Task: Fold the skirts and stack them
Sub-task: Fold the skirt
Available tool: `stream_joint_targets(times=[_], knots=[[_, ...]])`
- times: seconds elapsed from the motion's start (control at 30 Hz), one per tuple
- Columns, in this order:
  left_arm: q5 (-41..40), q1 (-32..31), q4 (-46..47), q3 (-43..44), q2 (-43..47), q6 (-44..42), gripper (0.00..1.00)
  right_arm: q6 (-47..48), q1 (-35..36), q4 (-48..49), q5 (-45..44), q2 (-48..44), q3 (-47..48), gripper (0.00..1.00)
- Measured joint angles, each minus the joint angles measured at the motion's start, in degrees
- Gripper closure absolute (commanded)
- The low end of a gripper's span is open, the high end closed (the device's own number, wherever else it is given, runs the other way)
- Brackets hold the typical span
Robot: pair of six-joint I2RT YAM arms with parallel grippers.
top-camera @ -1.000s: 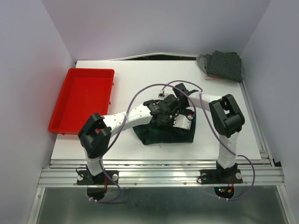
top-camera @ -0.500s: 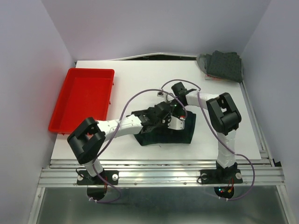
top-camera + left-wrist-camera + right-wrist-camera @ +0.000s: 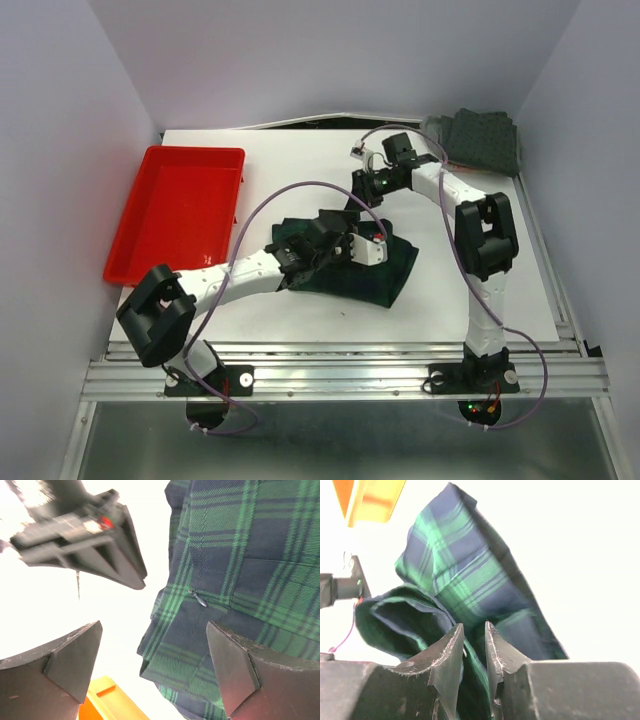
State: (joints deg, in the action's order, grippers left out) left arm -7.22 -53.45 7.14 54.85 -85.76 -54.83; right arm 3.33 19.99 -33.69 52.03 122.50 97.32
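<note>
left gripper (image 3: 154,626) spread over plaid skirt (image 3: 260,555), zip (image 3: 200,599) visible only from wrist

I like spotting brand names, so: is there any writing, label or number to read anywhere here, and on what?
None can be read.
The plaid skirt, the red tray and the folded dotted skirt show no words, numbers or signs, and nothing else in view carries legible print.
</note>
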Motion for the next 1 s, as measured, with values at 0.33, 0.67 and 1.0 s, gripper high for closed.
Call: stream_joint_targets(times=[0.33,0.67,1.0], knots=[[3.1,2.6,-1.0,1.0,-0.2,1.5,0.05,-2.1,-3.2,1.2,-4.6,4.9,4.5,0.75],[31.2,19.5,-18.5,23.3,-3.3,18.1,0.02,-3.3,-3.1,1.7,-0.1,11.9,2.7,0.76],[54.2,26.4,-28.2,22.1,-12.0,33.0,0.01,-3.2,-3.2,3.8,5.3,11.9,-0.1,0.78]])
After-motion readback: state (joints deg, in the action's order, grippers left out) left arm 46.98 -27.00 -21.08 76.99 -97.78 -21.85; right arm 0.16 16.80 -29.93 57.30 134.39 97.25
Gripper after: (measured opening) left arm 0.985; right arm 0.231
